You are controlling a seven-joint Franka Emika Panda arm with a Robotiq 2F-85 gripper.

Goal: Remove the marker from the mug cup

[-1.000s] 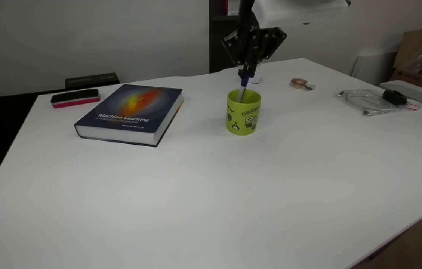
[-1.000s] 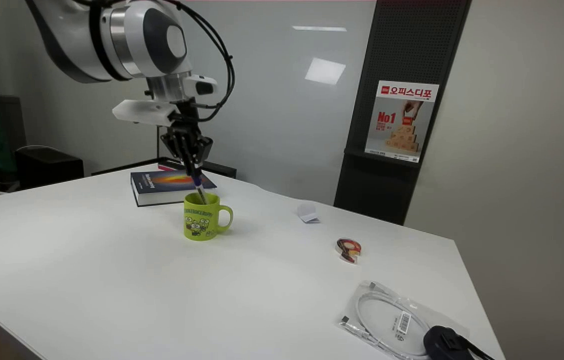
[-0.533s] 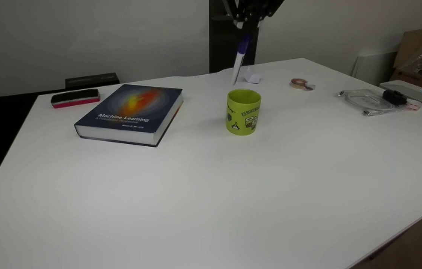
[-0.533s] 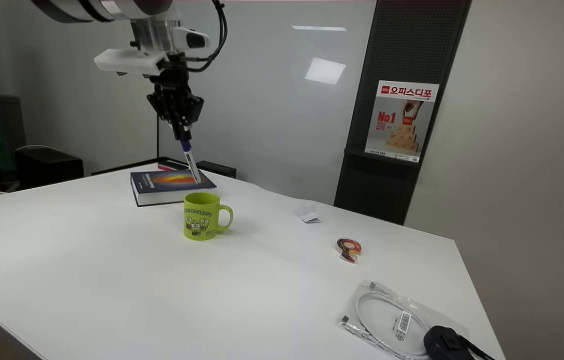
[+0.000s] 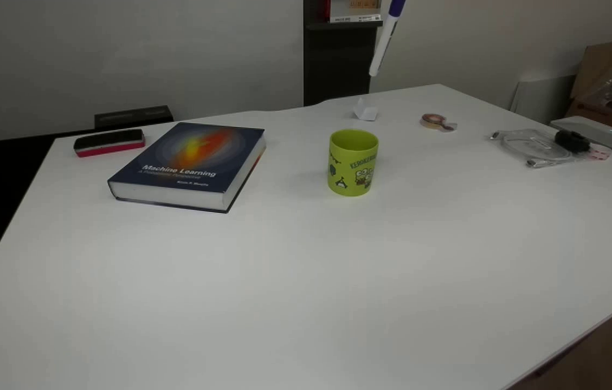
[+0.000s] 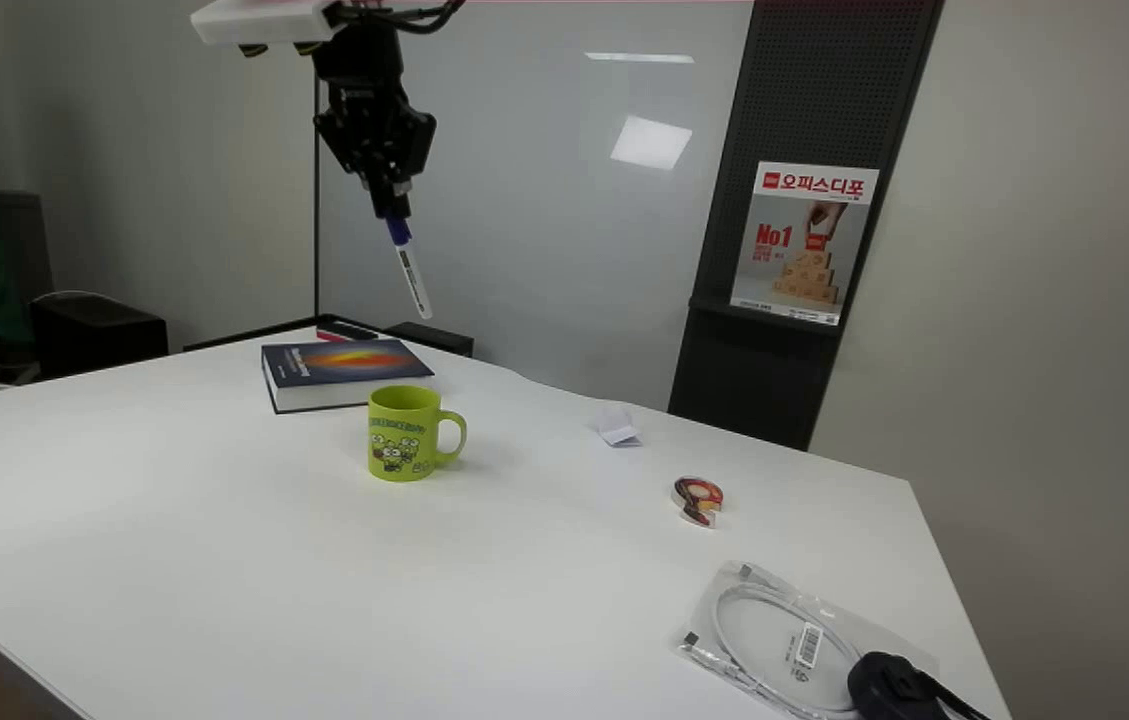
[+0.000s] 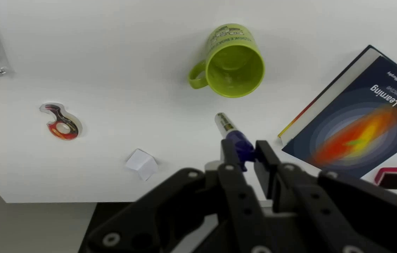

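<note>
Marker (image 6: 410,272) hangs tilted, out of the mug cup (image 6: 402,435), the gripper (image 6: 393,213) pinching its purple end; in an exterior view its white end points between 5 and 6 o'clock. In the wrist view, mug cup and book (image 7: 356,116) lie at 12 and 3 o'clock from the marker.

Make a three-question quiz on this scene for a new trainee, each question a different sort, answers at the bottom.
1. Short answer: What colour is the end of the marker held by the gripper?
2. True or false: The marker hangs clear of the mug.
3. Fill in the title on the book: "Machine ____".

Key: 1. Purple. 2. True. 3. Learning.
</note>
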